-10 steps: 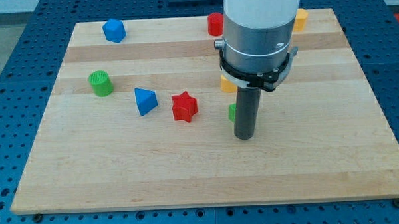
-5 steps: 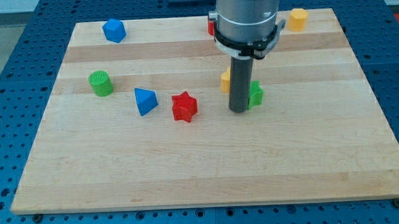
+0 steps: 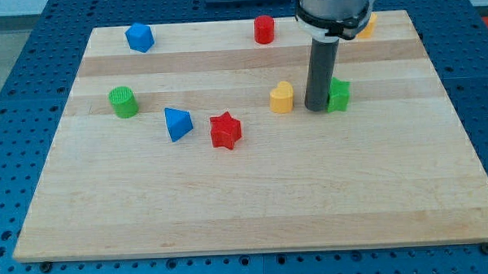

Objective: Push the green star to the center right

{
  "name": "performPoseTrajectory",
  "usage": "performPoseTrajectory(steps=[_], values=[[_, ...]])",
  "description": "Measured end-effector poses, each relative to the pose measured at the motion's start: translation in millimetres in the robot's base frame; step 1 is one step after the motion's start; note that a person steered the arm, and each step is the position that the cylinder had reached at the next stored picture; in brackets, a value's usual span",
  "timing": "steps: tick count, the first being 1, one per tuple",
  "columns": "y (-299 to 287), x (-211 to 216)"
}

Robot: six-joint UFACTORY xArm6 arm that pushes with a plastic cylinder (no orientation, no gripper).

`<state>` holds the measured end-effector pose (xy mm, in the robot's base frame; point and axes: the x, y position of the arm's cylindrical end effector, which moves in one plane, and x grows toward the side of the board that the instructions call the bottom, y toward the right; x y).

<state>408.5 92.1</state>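
The green star (image 3: 338, 95) lies on the wooden board (image 3: 254, 193), right of the middle, partly hidden by the rod. My tip (image 3: 317, 109) stands on the board right against the star's left side. A yellow heart-shaped block (image 3: 282, 97) lies just left of the tip.
A red star (image 3: 225, 130) and a blue triangular block (image 3: 177, 123) lie left of centre. A green cylinder (image 3: 123, 101) is at the left. A blue block (image 3: 139, 36), a red cylinder (image 3: 263, 29) and a yellow block (image 3: 365, 24) sit along the top edge.
The rod has moved toward the view's right and top, and the green star has slid the same way ahead of it. The yellow heart is now uncovered.
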Motion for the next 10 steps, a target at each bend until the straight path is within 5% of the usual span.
performPoseTrajectory(steps=[2,10], values=[[5.3,-28.3],[56.2,-31.9]])
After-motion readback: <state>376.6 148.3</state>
